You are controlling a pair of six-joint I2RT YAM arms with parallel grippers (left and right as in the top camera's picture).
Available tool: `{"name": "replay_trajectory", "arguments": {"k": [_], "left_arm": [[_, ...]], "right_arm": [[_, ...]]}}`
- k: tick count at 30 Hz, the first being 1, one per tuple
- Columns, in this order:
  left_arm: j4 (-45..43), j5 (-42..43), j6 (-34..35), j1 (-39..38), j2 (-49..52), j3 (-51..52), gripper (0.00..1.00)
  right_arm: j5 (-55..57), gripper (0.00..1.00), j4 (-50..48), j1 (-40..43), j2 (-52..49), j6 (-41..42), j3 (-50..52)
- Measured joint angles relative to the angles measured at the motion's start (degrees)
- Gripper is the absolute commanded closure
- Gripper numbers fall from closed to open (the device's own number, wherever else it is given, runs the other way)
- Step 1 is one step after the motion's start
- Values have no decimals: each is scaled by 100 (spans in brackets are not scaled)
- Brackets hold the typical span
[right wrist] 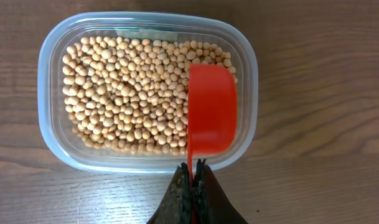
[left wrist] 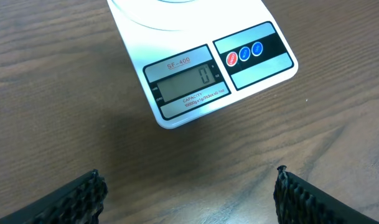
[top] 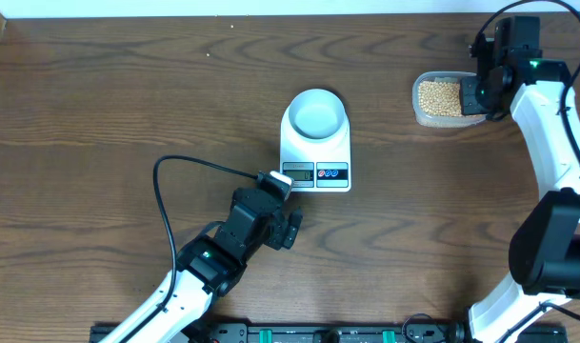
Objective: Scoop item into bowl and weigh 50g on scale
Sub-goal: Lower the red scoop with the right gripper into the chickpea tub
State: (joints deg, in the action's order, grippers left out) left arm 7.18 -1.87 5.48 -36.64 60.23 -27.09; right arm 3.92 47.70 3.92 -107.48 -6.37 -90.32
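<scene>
The white scale (top: 316, 157) stands mid-table with the empty white bowl (top: 316, 114) on its platform. In the left wrist view the scale (left wrist: 195, 68) fills the top, its display reading 0. My left gripper (left wrist: 188, 175) hovers just in front of the scale, open and holding nothing; overhead shows the left gripper (top: 282, 205) below the display. The tan beans (right wrist: 127, 93) lie in a clear tub (right wrist: 49, 118) at the far right. My right gripper (right wrist: 193, 167) is shut on the thin handle of a red scoop (right wrist: 211, 109), whose cup is over the beans at the tub's right side.
The clear tub (top: 440, 98) sits near the table's right edge, with the right arm (top: 547, 124) running down that side. A black cable (top: 190, 164) loops from the left arm across the wood left of the scale.
</scene>
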Motion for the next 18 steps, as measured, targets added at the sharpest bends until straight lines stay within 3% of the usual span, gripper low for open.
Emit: {"name": "replay_trajectory", "arguments": {"k": [9, 18], "left_arm": [[-2, 0, 0, 0, 0, 0, 12], [0, 0, 0, -2, 0, 0, 12]], "right_arm": [[-404, 99, -94, 11, -286, 260, -48], [-1683, 99, -87, 409, -455, 538, -61]]}}
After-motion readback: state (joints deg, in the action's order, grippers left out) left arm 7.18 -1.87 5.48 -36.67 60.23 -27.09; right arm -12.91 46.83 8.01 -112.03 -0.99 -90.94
